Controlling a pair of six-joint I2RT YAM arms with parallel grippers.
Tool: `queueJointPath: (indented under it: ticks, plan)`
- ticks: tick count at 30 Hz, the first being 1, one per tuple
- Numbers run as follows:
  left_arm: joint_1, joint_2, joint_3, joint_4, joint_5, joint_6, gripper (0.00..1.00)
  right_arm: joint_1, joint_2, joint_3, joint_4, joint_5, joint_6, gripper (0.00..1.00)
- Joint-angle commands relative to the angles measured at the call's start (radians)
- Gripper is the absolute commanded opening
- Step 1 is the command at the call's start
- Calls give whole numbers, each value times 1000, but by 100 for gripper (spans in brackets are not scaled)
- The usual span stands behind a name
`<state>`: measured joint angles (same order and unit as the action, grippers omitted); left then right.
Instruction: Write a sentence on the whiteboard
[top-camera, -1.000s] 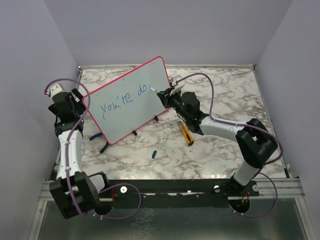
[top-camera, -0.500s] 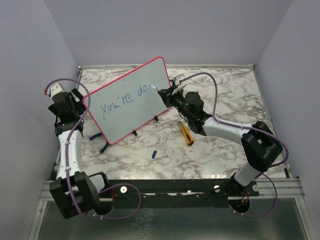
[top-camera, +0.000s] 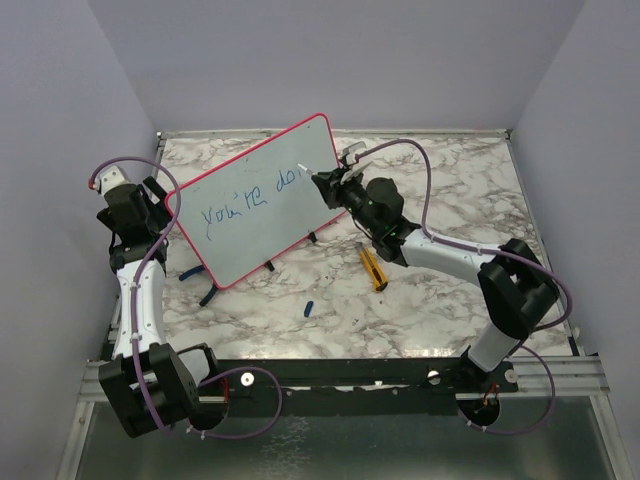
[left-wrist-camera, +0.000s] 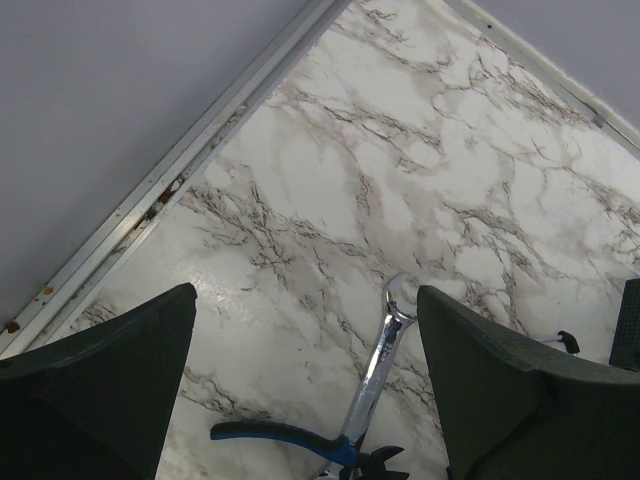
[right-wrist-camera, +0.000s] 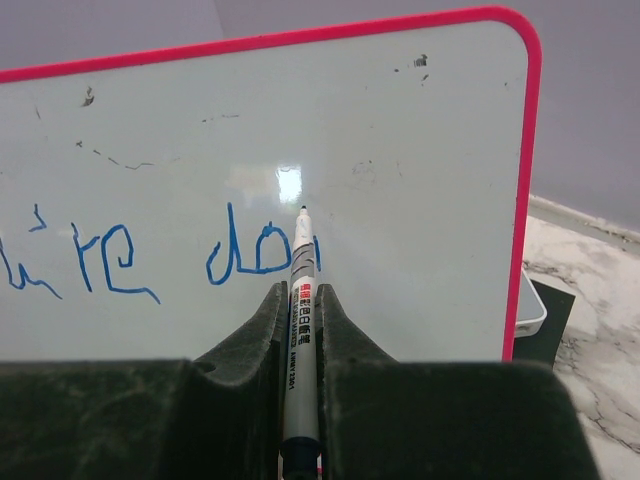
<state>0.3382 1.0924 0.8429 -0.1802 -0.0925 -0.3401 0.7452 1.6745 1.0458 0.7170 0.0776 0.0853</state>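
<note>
Right gripper pinches a marker, tip seemingly touching the whiteboard, whose sentence runs along its long edge.

The whiteboard is smooth and glossy — the marble-patterned tabletop has a soft sheen, the wrench bright metal.

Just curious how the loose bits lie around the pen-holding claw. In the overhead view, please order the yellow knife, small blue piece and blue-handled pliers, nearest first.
From the right gripper, shut on the marker:
1. yellow knife, just beside its arm.
2. small blue piece, toward the near edge.
3. blue-handled pliers, far left, by the whiteboard's lower corner.
</note>
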Motion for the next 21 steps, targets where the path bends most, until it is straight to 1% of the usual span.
queueJointPath:
  ticks: [1,21]
  plan:
    - [-4,-9,-7,19,23,0,92,3,24,23,21,-14,-6,0]
    - [-6,-11,-8,20,24,2,92,2,64,44,26,14,-15,0]
